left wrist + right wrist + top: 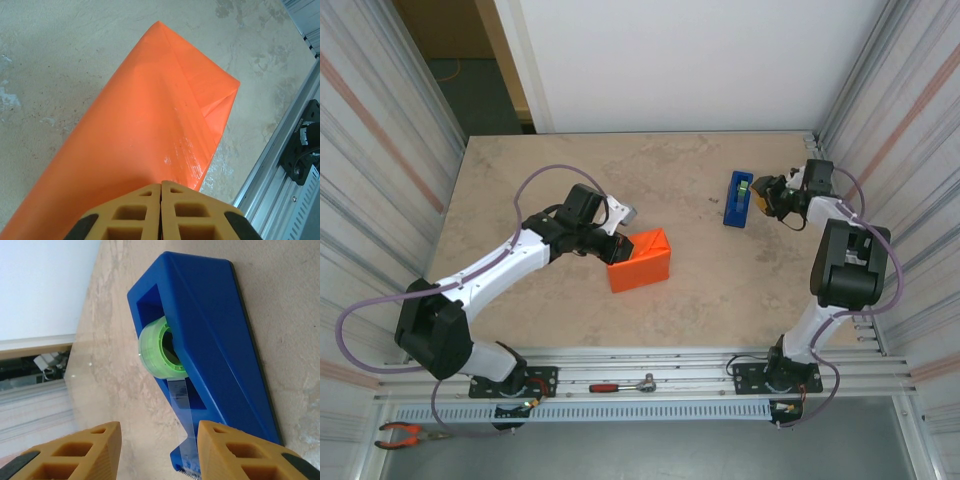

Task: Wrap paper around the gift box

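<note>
- Your thin, bright orange paper (642, 262) is folded into a boxy, wedge-topped parcel. It sits near the middle of the beige, mottled stone-look table (520, 180), a touch toward 6 o'clock.
- In the left wrist view the parcel's upper face is smooth with soft creases. A triangular flap is folded in at its 2 o'clock corner, and a glossy, streaked patch (185, 162) that looks like clear tape shines just ahead of the fingers.
- Your left gripper (619, 243) is at the parcel's 10 o'clock edge and clenched, with its tan, ribbed fingertips (150, 192) pressed flat together. You cannot tell whether any paper is caught between them.
- Your right gripper (159, 427) is released, jaws wide apart, at the cutter end of the blue plastic wedge-shaped tape dispenser (210, 325). The dispenser lies at 2 o'clock from the parcel, well apart from it.
- A lime-green tape roll (159, 351) sits in the dispenser's slot. A clear strip (179, 395) runs from it toward the cutter end, between your fingers.
- For room to move, you have bare tabletop beside the parcel, toward 12 and 3 o'clock.
- Corrugated metal walls (380, 150) close off both sides, and a white panel (700, 60) stands at 12.
- At 6 o'clock the slotted aluminium rail (700, 370) carries both arm bases. A red-handled ratchet (623, 385) lies on it, and red-handled pliers (408, 434) lie down at 7 o'clock.
</note>
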You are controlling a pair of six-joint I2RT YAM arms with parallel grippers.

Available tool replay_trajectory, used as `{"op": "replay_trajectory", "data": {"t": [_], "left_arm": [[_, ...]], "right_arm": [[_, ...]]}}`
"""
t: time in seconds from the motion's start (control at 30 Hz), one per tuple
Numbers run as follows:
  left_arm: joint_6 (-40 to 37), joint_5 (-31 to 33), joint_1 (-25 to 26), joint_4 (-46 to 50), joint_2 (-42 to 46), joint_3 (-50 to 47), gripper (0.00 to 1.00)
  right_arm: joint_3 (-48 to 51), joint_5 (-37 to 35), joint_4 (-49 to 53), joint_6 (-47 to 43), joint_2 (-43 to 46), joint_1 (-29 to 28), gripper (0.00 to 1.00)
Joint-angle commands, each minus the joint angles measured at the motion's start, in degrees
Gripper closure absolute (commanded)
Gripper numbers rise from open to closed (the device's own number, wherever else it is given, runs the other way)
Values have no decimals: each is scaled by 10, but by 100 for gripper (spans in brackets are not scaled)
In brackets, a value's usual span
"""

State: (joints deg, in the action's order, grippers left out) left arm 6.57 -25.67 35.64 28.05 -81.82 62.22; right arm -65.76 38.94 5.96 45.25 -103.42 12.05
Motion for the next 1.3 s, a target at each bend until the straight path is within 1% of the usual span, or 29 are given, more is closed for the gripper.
{"op": "replay_trajectory", "data": {"t": [0.0, 0.23, 0.47, 0.67, 0.8, 0.93, 1.0, 1.13, 1.27], "left_arm": [[-15, 25, 15, 48, -30, -33, 91], [-15, 26, 15, 49, -33, -33, 92], [-15, 26, 16, 50, -33, -33, 93], [-16, 25, 17, 49, -35, -34, 93], [-15, 26, 17, 51, -36, -33, 93], [-15, 25, 17, 50, -37, -33, 93], [-16, 25, 17, 50, -38, -33, 94], [-15, 26, 17, 51, -38, -34, 94], [-16, 26, 17, 51, -38, -33, 94]], "right_arm": [[-15, 17, 0, -23, -20, -12, 57], [-6, 17, -7, -23, -35, -22, 57], [-5, 22, -8, -26, -44, -26, 63], [-1, 25, -12, -25, -51, -26, 63], [2, 26, -15, -25, -54, -26, 68], [6, 29, -19, -23, -53, -26, 76], [8, 34, -24, -20, -55, -26, 82], [15, 43, -38, -9, -47, -26, 99], [24, 54, -55, 10, -27, -26, 100]]}}
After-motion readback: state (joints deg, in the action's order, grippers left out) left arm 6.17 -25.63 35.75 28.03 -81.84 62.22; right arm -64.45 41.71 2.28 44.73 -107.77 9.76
